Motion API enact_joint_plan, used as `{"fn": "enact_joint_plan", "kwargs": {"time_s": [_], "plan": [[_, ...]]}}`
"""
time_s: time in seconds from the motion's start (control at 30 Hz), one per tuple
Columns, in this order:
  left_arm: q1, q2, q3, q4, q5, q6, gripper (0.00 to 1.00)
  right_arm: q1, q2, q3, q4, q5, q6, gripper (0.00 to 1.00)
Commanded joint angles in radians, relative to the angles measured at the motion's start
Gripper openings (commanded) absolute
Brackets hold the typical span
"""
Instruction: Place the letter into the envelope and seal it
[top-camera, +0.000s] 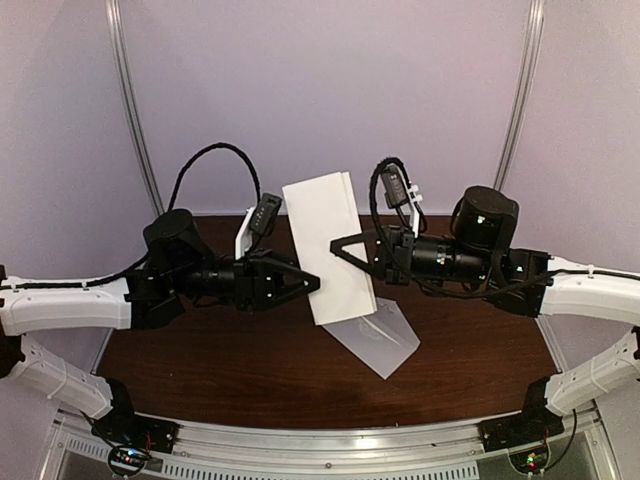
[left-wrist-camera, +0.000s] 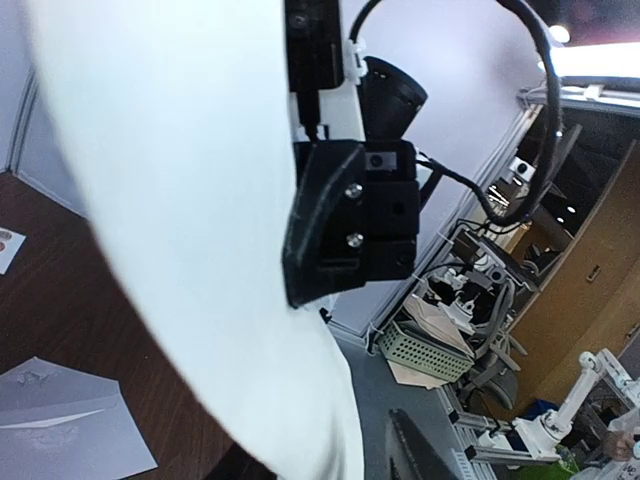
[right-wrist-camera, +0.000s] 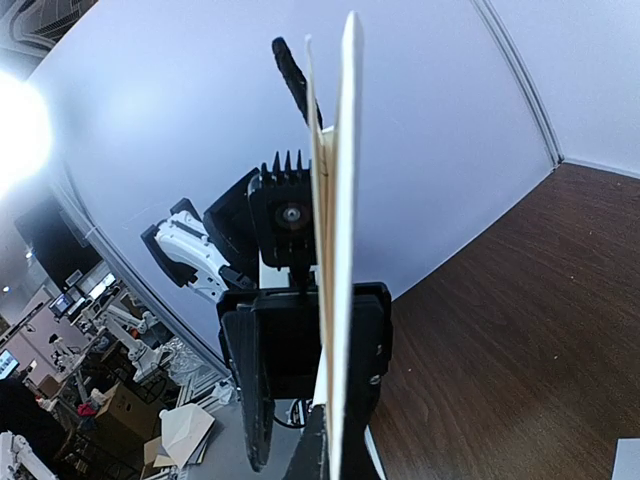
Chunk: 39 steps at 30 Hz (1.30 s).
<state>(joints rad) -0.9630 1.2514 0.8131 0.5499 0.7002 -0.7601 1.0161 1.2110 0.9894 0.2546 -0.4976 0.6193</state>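
The white folded letter (top-camera: 330, 240) is held upright in the air between my two arms. My right gripper (top-camera: 335, 247) is shut on its right edge; in the right wrist view the letter (right-wrist-camera: 338, 200) stands edge-on between my pinching fingers. My left gripper (top-camera: 312, 284) is open, its jaws straddling the letter's left edge. One left finger (left-wrist-camera: 420, 455) stands apart from the paper (left-wrist-camera: 180, 200); the other is hidden behind it. The pale grey envelope (top-camera: 378, 338) lies flat on the table below the letter and also shows in the left wrist view (left-wrist-camera: 60, 425).
The dark wooden table (top-camera: 220, 370) spreads under both arms. The corner of a small white sticker card (left-wrist-camera: 5, 247) lies at the left edge of the left wrist view. A pale panel wall (top-camera: 320, 90) closes the far side.
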Motion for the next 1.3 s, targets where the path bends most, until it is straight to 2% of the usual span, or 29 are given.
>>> {"fn": "enact_joint_plan", "kwargs": {"time_s": [0.0, 0.03, 0.1, 0.13, 0.2, 0.23, 0.3, 0.4, 0.47, 0.57, 0.6, 0.67, 0.7, 0.73, 0.77, 0.8, 0.9, 0.97, 1.03, 1.13, 1.27], "plan": [[-0.017, 0.008, -0.021, 0.076, 0.018, -0.016, 0.25, 0.003, -0.010, 0.002, 0.060, 0.042, 0.015, 0.00], [-0.017, 0.007, -0.024, 0.075, 0.014, -0.017, 0.15, 0.003, -0.010, 0.002, 0.061, 0.047, 0.015, 0.00], [-0.017, 0.003, -0.030, 0.076, 0.005, -0.017, 0.06, 0.003, -0.013, 0.001, 0.056, 0.056, 0.015, 0.00], [-0.017, 0.001, -0.032, 0.076, 0.002, -0.017, 0.10, 0.003, -0.014, 0.001, 0.053, 0.060, 0.013, 0.00], [-0.018, 0.001, -0.035, 0.073, -0.001, -0.019, 0.33, 0.002, -0.020, -0.001, 0.050, 0.068, 0.011, 0.00], [-0.019, 0.001, -0.037, 0.073, 0.000, -0.021, 0.40, 0.002, -0.023, -0.001, 0.048, 0.074, 0.011, 0.00], [-0.024, 0.002, -0.041, 0.070, -0.001, -0.022, 0.48, 0.002, -0.029, -0.001, 0.041, 0.085, 0.007, 0.00], [-0.036, 0.003, -0.049, 0.063, -0.003, -0.025, 0.49, 0.001, -0.038, -0.002, 0.035, 0.099, 0.000, 0.00], [-0.041, 0.001, -0.060, 0.064, -0.009, -0.028, 0.37, 0.001, -0.043, -0.003, 0.032, 0.109, -0.002, 0.00], [-0.044, -0.004, -0.069, 0.060, -0.016, -0.031, 0.11, 0.000, -0.050, -0.004, 0.029, 0.121, -0.005, 0.00], [-0.047, -0.004, -0.069, 0.056, -0.021, -0.031, 0.06, 0.001, -0.053, -0.006, 0.027, 0.124, -0.005, 0.00], [-0.051, -0.003, -0.071, 0.053, -0.025, -0.031, 0.06, 0.000, -0.054, -0.005, 0.024, 0.128, -0.007, 0.00], [-0.053, -0.001, -0.071, 0.053, -0.025, -0.031, 0.08, 0.000, -0.054, -0.005, 0.022, 0.129, -0.008, 0.00], [-0.055, 0.000, -0.070, 0.053, -0.024, -0.033, 0.14, 0.000, -0.055, -0.005, 0.021, 0.131, -0.009, 0.00], [-0.058, 0.001, -0.070, 0.053, -0.024, -0.034, 0.24, 0.000, -0.054, -0.005, 0.019, 0.133, -0.010, 0.00], [-0.059, 0.001, -0.071, 0.054, -0.026, -0.034, 0.29, -0.001, -0.056, -0.006, 0.018, 0.137, -0.010, 0.00], [-0.063, 0.000, -0.077, 0.057, -0.041, -0.037, 0.30, -0.001, -0.057, -0.007, 0.013, 0.142, -0.014, 0.00], [-0.063, -0.002, -0.079, 0.059, -0.045, -0.039, 0.22, -0.001, -0.062, -0.010, 0.009, 0.151, -0.016, 0.00], [-0.064, -0.005, -0.083, 0.051, -0.065, -0.038, 0.20, -0.003, -0.065, -0.009, -0.008, 0.170, -0.025, 0.00], [-0.065, -0.008, -0.084, 0.009, -0.122, -0.022, 0.40, -0.017, -0.071, 0.007, -0.083, 0.221, -0.043, 0.00], [-0.065, 0.008, -0.051, -0.115, -0.268, -0.003, 0.49, -0.067, -0.114, -0.003, -0.198, 0.289, -0.060, 0.00]]}}
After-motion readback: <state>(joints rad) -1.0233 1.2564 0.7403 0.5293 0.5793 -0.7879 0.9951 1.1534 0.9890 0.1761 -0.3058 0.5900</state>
